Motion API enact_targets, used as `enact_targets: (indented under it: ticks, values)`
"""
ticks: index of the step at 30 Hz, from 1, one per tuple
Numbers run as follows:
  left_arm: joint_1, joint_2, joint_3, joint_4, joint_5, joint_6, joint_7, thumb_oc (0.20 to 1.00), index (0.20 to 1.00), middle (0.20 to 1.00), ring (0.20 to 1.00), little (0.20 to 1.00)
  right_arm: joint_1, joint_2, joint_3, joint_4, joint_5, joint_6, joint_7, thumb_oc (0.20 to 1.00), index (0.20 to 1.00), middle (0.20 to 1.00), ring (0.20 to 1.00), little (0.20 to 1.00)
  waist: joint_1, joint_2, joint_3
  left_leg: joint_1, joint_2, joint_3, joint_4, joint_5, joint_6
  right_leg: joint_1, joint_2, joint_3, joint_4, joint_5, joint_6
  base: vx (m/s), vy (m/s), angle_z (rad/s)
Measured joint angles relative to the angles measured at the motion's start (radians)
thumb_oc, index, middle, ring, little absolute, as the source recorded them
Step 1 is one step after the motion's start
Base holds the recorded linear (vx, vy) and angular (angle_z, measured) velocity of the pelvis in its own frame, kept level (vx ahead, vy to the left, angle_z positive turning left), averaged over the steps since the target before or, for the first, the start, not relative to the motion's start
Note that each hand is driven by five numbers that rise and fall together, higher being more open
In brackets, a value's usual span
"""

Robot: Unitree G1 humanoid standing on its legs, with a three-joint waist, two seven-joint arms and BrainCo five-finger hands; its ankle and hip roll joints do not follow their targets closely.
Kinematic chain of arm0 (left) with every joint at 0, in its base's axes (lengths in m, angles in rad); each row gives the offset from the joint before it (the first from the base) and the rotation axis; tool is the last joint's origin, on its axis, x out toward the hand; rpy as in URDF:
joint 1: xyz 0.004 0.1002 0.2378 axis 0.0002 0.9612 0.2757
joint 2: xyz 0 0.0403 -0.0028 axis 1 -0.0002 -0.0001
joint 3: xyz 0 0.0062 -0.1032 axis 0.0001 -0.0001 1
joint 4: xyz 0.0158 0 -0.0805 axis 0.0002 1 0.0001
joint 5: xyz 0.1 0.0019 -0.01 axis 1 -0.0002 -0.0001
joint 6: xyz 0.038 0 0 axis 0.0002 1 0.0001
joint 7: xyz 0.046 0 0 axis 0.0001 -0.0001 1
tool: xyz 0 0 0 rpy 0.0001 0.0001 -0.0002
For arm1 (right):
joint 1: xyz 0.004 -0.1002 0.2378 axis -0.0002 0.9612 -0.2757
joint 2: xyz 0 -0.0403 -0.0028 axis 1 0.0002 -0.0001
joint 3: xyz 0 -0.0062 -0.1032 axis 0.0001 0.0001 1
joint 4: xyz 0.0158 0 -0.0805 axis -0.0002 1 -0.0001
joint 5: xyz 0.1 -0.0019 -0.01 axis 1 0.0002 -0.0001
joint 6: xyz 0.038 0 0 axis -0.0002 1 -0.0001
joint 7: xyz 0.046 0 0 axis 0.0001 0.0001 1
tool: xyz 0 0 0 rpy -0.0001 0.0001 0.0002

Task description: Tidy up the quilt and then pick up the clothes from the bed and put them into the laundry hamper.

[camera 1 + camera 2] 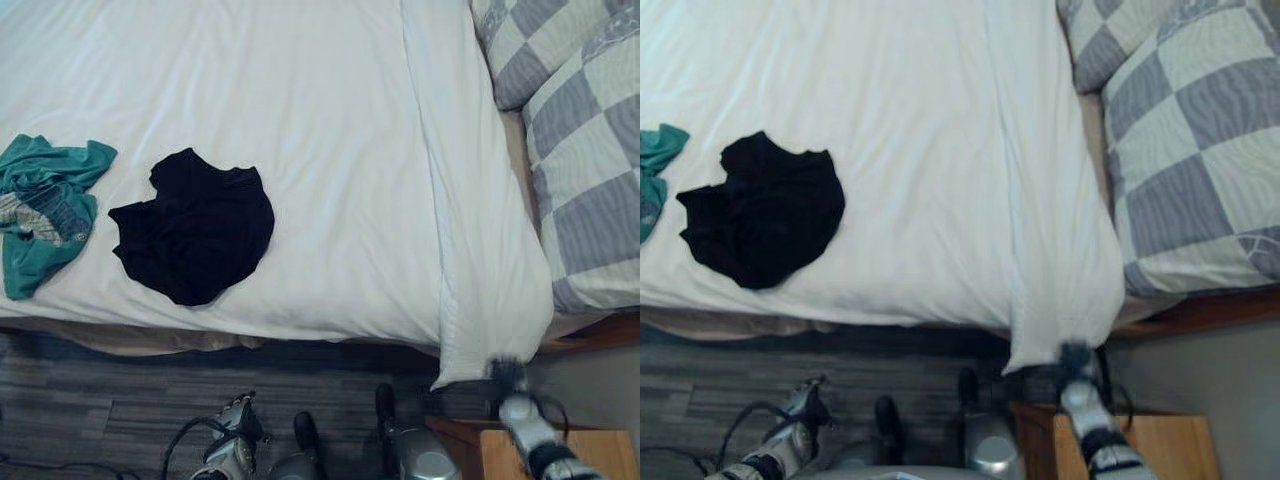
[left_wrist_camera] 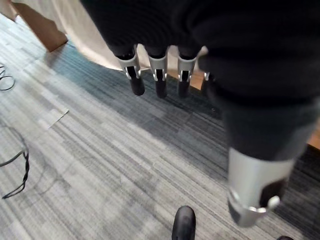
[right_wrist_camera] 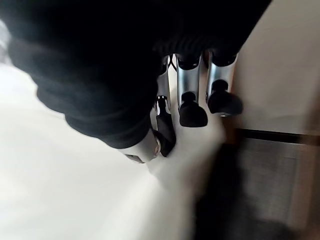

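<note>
Right hand [image 1: 507,378] pinches the quilt [image 1: 470,250] corner hanging off the bed; soft, light, best held at corners. One black garment [image 1: 195,237], one teal garment [image 1: 45,210], two pillows [image 1: 590,190]. Left wrist view: left hand [image 2: 160,80] relaxed, empty, over floor [image 2: 100,160]. Right wrist view: fingers [image 3: 192,107] clamp the white fabric.

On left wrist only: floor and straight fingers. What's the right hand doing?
Observer: The right hand pinches the hanging corner of the quilt at the bed's near edge, on the robot's right.
Operator: Any clothes on the bed?
Observer: Two, both on the quilt toward the robot's left: a black garment and a teal garment.
Operator: Are they touching?
Observer: They lie close, but a thin strip of quilt seems to show between them.
</note>
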Motion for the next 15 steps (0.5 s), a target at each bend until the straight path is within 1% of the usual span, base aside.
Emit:
enact_targets:
  ticks: [1,2,3,4,5,6,7,8,9,10,11,12,13,14,15]
  values:
    - [0.001,0.004,0.001,0.010,0.001,0.000,-0.004,1.000,1.000,1.000,1.000,1.000,0.042,0.021,-0.008,0.057,0.002,0.042,0.015,0.495,0.495,0.495,0.495,0.495,-0.002,0.002,0.002,0.008,0.001,0.037,0.000,0.000,0.001,-0.015,-0.001,0.033,0.017,0.004,0.007,-0.08,0.053,-0.71]
    - [-0.005,0.004,0.002,0.024,0.006,0.001,-0.008,1.000,1.000,1.000,1.000,1.000,0.082,0.026,-0.007,0.075,0.002,0.057,0.016,1.000,1.000,1.000,1.000,1.000,-0.014,0.001,0.002,0.016,-0.004,0.059,0.000,-0.005,0.006,-0.019,0.000,0.039,0.014,0.015,0.022,-0.10,0.066,-0.90]
    - [-0.012,0.008,0.008,0.041,0.010,0.002,-0.010,1.000,1.000,1.000,1.000,1.000,0.127,0.030,-0.007,0.085,0.003,0.072,0.016,1.000,1.000,1.000,1.000,1.000,-0.042,0.003,0.005,0.025,-0.007,0.083,-0.001,-0.016,0.017,-0.023,0.001,0.039,0.016,0.022,0.032,-0.07,0.029,-0.61]
    - [-0.008,0.010,0.013,0.045,0.016,0.003,-0.011,1.000,1.000,1.000,1.000,1.000,0.143,0.030,-0.007,0.085,0.004,0.079,0.017,1.000,1.000,1.000,1.000,1.000,-0.055,0.005,0.009,0.029,-0.003,0.091,-0.002,-0.017,0.017,-0.025,0.001,0.039,0.017,0.029,0.043,-0.06,0.013,-0.59]
    - [-0.018,0.011,0.020,0.052,0.020,0.002,-0.012,1.000,1.000,1.000,1.000,1.000,0.166,0.030,-0.006,0.085,0.004,0.083,0.017,1.000,1.000,1.000,1.000,1.000,-0.067,0.006,0.009,0.034,0.001,0.111,-0.005,-0.019,0.020,-0.029,0.003,0.033,0.016,0.040,0.061,-0.06,0.010,-0.62]
    - [-0.048,0.007,0.039,0.058,0.021,0.001,-0.013,1.000,1.000,1.000,1.000,1.000,0.199,0.035,0.006,0.086,0.005,0.090,0.018,1.000,1.000,1.000,1.000,1.000,-0.072,0.016,0.015,0.033,0.008,0.125,-0.007,-0.036,0.035,-0.040,0.002,-0.005,0.035,0.024,0.072,-0.06,-0.022,-0.57]
    - [-0.054,0.007,0.043,0.056,0.020,0.000,-0.012,1.000,1.000,1.000,1.000,1.000,0.199,0.036,0.019,0.086,0.005,0.091,0.021,1.000,1.000,1.000,1.000,1.000,-0.071,0.019,0.017,0.032,0.013,0.134,-0.007,-0.033,0.038,-0.047,0.004,-0.021,0.065,0.005,0.066,0.02,-0.065,-0.69]
    - [-0.056,0.007,0.044,0.054,0.019,-0.003,-0.012,1.000,1.000,1.000,1.000,1.000,0.189,0.039,0.043,0.071,0.005,0.091,0.028,1.000,1.000,1.000,1.000,1.000,-0.047,0.023,0.015,0.031,0.030,0.165,-0.007,-0.033,0.026,-0.067,0.008,-0.054,0.144,-0.060,0.046,0.05,-0.099,-0.50]
    - [-0.052,0.005,0.042,0.055,0.019,-0.003,-0.014,1.000,1.000,1.000,1.000,1.000,0.173,0.042,0.056,0.069,0.003,0.085,0.031,1.000,1.000,1.000,1.000,1.000,-0.041,0.025,0.014,0.030,0.034,0.161,-0.007,-0.030,0.013,-0.060,0.010,-0.061,0.139,-0.076,0.037,0.05,-0.063,-0.46]
    - [-0.049,0.000,0.044,0.058,0.019,-0.007,-0.015,1.000,1.000,1.000,1.000,1.000,0.154,0.042,0.078,0.057,0.002,0.086,0.032,1.000,1.000,1.000,1.000,1.000,-0.033,0.030,0.017,0.024,0.042,0.158,-0.001,-0.022,0.001,-0.058,0.021,-0.068,0.121,-0.080,0.024,-0.10,-0.091,0.03]
    - [-0.046,-0.020,0.042,0.058,0.019,-0.015,-0.017,1.000,1.000,1.000,1.000,1.000,0.137,0.039,0.096,0.046,0.002,0.082,0.034,1.000,1.000,1.000,1.000,1.000,-0.030,0.038,0.013,0.003,0.055,0.129,0.006,-0.017,-0.009,-0.049,0.031,-0.073,0.081,-0.077,0.022,-0.11,-0.066,0.30]
    - [-0.041,-0.033,0.043,0.055,0.016,-0.019,-0.017,1.000,1.000,1.000,1.000,1.000,0.111,0.031,0.104,0.031,0.000,0.075,0.034,1.000,1.000,1.000,1.000,1.000,-0.017,0.060,0.018,-0.025,0.066,0.107,0.050,0.004,-0.030,-0.051,0.042,-0.080,0.082,-0.078,0.008,-0.19,-0.068,0.52]
    - [-0.057,-0.036,0.041,0.035,0.015,-0.023,-0.018,1.000,1.000,1.000,1.000,1.000,0.098,0.031,0.121,0.036,-0.001,0.073,0.035,1.000,1.000,1.000,1.000,1.000,-0.013,0.048,0.025,-0.076,0.067,0.083,0.136,-0.004,-0.042,-0.057,0.028,-0.078,0.078,-0.082,-0.012,-0.15,0.113,0.65]
    - [-0.045,-0.050,0.044,0.014,-0.019,-0.032,-0.016,1.000,1.000,1.000,1.000,1.000,0.035,0.009,0.118,0.033,-0.001,0.074,0.036,1.000,1.000,1.000,1.000,1.000,0.031,0.055,0.036,-0.161,0.065,0.016,0.245,0.039,-0.083,-0.055,0.004,-0.086,0.066,-0.070,-0.033,-0.14,0.155,0.61]
    - [-0.050,-0.062,0.044,0.005,-0.029,-0.037,-0.016,1.000,1.000,1.000,1.000,1.000,0.014,-0.013,0.119,0.035,-0.001,0.074,0.034,1.000,1.000,1.000,1.000,1.000,0.042,0.060,0.038,-0.189,0.058,-0.024,0.281,0.055,-0.104,-0.052,-0.012,-0.104,0.060,-0.062,-0.044,-0.04,0.312,0.76]
